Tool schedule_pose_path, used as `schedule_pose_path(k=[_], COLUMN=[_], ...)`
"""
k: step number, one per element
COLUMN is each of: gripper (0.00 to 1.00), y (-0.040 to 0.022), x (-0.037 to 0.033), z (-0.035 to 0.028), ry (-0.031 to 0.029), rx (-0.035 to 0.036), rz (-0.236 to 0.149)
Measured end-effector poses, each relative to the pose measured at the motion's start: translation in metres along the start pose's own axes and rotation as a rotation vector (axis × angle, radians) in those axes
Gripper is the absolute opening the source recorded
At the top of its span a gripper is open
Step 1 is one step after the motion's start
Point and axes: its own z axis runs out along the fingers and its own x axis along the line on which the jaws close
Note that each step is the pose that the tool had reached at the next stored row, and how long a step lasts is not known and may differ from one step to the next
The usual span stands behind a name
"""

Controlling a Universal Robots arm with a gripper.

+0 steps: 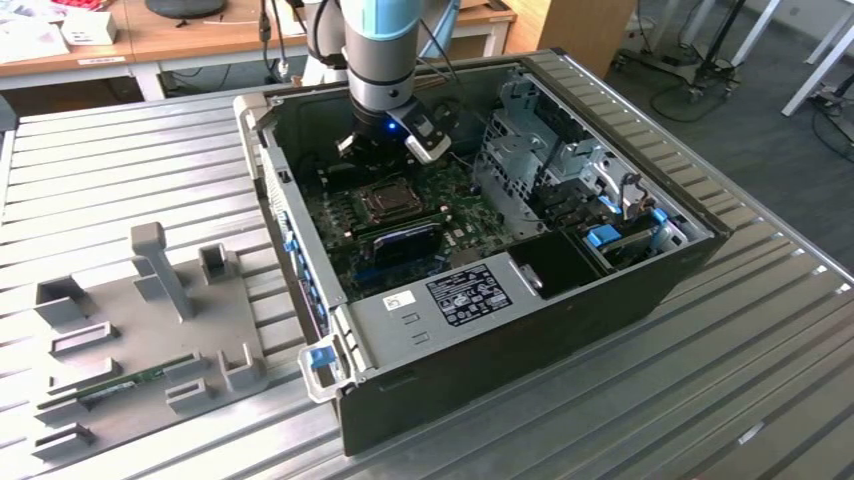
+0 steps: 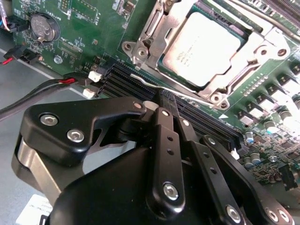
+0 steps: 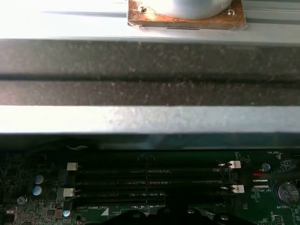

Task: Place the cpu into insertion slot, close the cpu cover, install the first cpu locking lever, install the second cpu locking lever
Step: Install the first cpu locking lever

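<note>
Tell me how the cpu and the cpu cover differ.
The cpu is a solid square with a matte grey top; the cpu cover is a shiny open frame. The cpu sits inside the window, while the cpu cover rings it. Both are silver-toned metal on the green motherboard.

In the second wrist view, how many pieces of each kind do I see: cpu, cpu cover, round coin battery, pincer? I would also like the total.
cpu: 1
cpu cover: 1
coin battery: 1
pincer: 1
Total: 4
</note>
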Motion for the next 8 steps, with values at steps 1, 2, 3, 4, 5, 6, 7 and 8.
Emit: schedule_pose_path(k=[1, 2, 3, 4, 5, 6, 7, 8], gripper=[0.10, 0.10, 0.10, 0.10, 0.10, 0.10, 0.10, 0.10], y=[0.0000, 0.0000, 0.0000, 0.0000, 0.0000, 0.0000, 0.0000, 0.0000], x=[0.0000, 0.0000, -0.0001, -0.0001, -0.0001, -0.0001, -0.0001, -0.0002], z=[0.0000, 0.0001, 0.0001, 0.0001, 0.0001, 0.0001, 0.0001, 0.0001], ry=[0.0001, 0.0000, -0.0001, -0.0001, -0.0001, -0.0001, -0.0002, -0.0001], rx=[0.0001, 0.0000, -0.0002, -0.0002, -0.0001, -0.0002, -0.0003, -0.0002], rz=[0.000, 0.000, 0.000, 0.000, 0.000, 0.000, 0.000, 0.000])
